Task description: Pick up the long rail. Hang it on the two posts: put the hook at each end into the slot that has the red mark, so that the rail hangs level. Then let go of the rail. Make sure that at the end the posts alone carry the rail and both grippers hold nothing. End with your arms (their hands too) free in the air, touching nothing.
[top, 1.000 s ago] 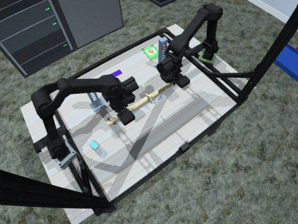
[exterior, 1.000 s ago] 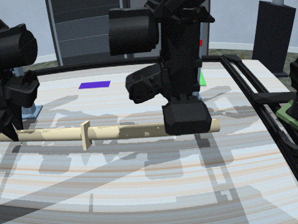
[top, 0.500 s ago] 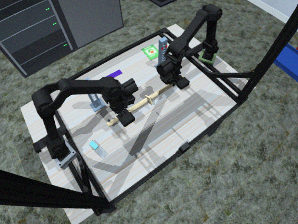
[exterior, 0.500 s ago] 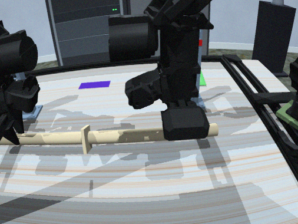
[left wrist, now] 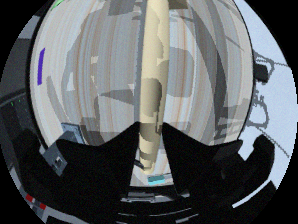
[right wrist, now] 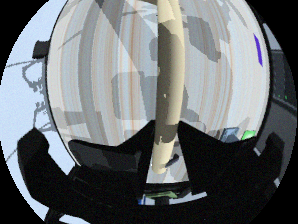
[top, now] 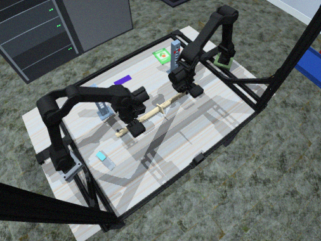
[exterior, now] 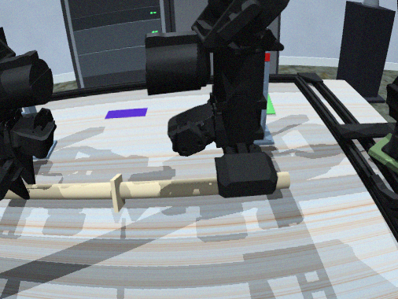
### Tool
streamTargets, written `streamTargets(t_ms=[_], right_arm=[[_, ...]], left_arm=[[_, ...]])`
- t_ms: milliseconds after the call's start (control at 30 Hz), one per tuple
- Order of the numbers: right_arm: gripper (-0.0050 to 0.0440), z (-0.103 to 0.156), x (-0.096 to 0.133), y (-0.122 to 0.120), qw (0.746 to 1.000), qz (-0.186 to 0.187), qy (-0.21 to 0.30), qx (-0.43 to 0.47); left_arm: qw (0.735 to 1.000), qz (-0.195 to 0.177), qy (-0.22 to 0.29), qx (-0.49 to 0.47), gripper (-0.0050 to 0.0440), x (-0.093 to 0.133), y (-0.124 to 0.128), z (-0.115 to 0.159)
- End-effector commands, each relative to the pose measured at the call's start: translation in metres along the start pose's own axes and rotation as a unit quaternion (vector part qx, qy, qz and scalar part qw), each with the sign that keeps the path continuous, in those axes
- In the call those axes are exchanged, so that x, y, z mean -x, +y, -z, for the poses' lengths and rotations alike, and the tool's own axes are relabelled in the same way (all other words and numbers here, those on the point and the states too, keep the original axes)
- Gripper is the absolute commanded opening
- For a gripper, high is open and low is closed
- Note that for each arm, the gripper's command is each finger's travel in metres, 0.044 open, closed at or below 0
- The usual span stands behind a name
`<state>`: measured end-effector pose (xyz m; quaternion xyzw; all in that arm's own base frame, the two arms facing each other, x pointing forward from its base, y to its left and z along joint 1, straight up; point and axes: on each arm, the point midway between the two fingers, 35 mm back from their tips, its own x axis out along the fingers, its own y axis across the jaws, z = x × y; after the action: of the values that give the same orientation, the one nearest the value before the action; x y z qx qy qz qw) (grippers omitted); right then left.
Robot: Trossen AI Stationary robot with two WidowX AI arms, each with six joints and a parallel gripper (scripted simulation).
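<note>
"Where are you seeing the rail (top: 149, 115) (exterior: 173, 189) (left wrist: 154, 30) (right wrist: 171, 50) from your end?"

"I'm watching it hanging above the bench (top: 203, 127) (exterior: 197, 267) (left wrist: 107, 65) (right wrist: 120, 50), its crosspiece (top: 161, 108) (exterior: 116, 193) casting a shadow well apart from itself; I'm seeing it running between my two hands, in front of the posts rather than in their slots."

"And what are the hands doing?"

"I'm pinching the rail near one end with my left hand (top: 128, 127) (exterior: 15, 192) (left wrist: 150, 125), its fingers closing on either side; I'm gripping it near the other end with my right hand (top: 186, 92) (exterior: 247, 181) (right wrist: 166, 124), a short stub poking out beyond."

"Are you making out the posts?"

"I'm seeing the right post (top: 174, 57) (exterior: 267, 86) standing upright behind my right arm, showing red near its top; the left post (top: 101, 109) (left wrist: 56, 159) is standing behind my left hand, showing red in the left wrist view; I'm not managing to tell which slot that is marking."

"Anything else?"

"A purple strip (top: 122, 80) (exterior: 126, 113) (left wrist: 41, 66) (right wrist: 258, 50) is lying flat beyond the rail; a cyan block (top: 101, 155) (left wrist: 156, 179) is sitting near my left arm's base."
</note>
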<state>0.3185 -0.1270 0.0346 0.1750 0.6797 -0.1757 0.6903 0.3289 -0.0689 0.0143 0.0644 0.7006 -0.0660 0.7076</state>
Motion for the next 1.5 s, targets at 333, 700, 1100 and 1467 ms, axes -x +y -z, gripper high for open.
streamTargets(t_ms=[333, 700, 1100, 1467], right_arm=[[0.0024, 0.0, -0.008, 0.0, 1.0, 0.0, 0.002, 0.0], [0.024, 0.0, -0.008, 0.0, 1.0, 0.0, 0.002, 0.0], [0.044, 0.0, -0.004, 0.0, 1.0, 0.0, 0.002, 0.0], [0.044, 0.002, 0.026, 0.0, 1.0, 0.0, 0.002, 0.0]], left_arm=[[1.0, 0.0, 0.001, 0.0, 0.0024, -0.008, 0.0, 0.0], [1.0, 0.0, 0.001, 0.0, 0.024, -0.008, 0.0, 0.0], [1.0, 0.0, 0.001, 0.0, 0.044, -0.004, 0.0, 0.0], [1.0, 0.0, 0.001, 0.0, 0.044, 0.025, 0.0, 0.002]])
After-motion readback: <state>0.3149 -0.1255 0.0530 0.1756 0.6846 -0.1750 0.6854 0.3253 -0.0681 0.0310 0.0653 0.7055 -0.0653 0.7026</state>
